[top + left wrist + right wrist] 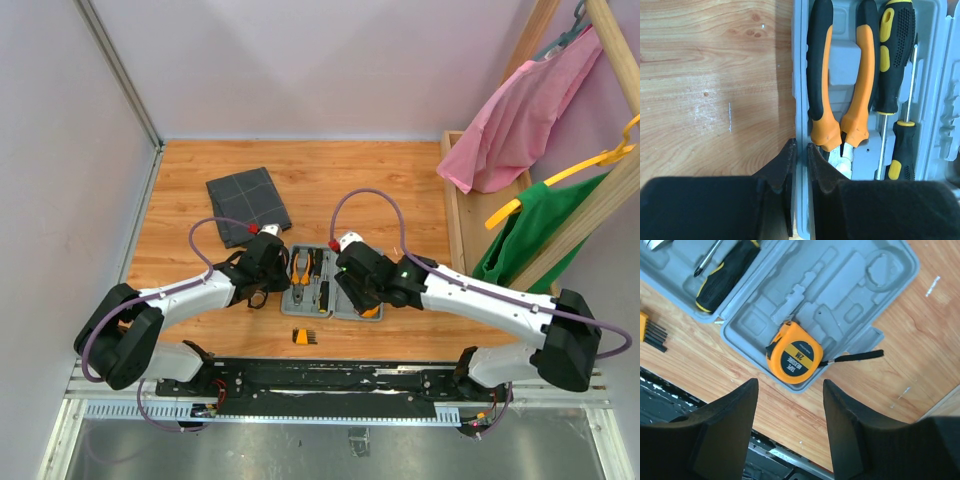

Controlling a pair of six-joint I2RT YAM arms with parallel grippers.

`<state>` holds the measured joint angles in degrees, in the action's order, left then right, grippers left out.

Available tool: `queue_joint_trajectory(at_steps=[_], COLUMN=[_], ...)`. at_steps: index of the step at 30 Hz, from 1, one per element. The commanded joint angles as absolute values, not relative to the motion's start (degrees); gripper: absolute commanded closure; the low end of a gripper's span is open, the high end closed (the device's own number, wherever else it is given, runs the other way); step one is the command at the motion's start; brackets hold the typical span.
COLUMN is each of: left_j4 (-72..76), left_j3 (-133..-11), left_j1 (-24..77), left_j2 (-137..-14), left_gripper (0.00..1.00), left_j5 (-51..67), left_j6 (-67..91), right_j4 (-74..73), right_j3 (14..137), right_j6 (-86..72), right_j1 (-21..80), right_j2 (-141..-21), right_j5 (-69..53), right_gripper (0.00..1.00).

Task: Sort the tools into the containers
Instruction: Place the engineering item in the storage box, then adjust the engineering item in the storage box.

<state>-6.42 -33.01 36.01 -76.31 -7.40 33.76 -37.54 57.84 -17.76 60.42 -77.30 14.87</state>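
1. At left: narrow left jaws pinching the case [799,75] rim, pliers [821,75] lengthwise inside.
2. Loose on the worktop [350,180] before the case: bit holder [301,336], crosswise, probably next, left of the right jaws.
3. At right: right jaws wide, empty, above the tape measure [794,353] in the case.

The open case [835,280] lies mid-table [350,180], the pouch [248,206] behind it to the left, and the bit holder [301,336] on the table just in front. In the case's left half, the pliers [819,65] lie left of the screwdrivers [895,50]. The tape measure [794,353] sits in the right half's front corner.
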Motion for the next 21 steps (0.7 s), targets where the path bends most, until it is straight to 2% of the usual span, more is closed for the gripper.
queue_joint_trajectory(at_steps=[1, 10, 21], left_j4=[-6.4, -6.4, -6.5], left_j3=[-34.5, -34.6, -34.3], left_j1=[35.7, 35.7, 35.7], left_j2=[-76.9, -77.3, -77.1], left_gripper=[0.94, 0.94, 0.95], left_j5=[-6.7, -6.5, -6.5], left_j6=[32.9, 32.7, 32.9], right_j4=[-38.0, -29.3, -24.9], right_j3=[54.5, 45.7, 44.9], right_j6=[-24.9, -29.0, -28.0], right_j1=[56.3, 45.7, 40.8], right_j2=[-73.9, -69.8, -72.2], right_j5=[19.3, 8.6, 7.5], right_gripper=[0.45, 0.44, 0.49])
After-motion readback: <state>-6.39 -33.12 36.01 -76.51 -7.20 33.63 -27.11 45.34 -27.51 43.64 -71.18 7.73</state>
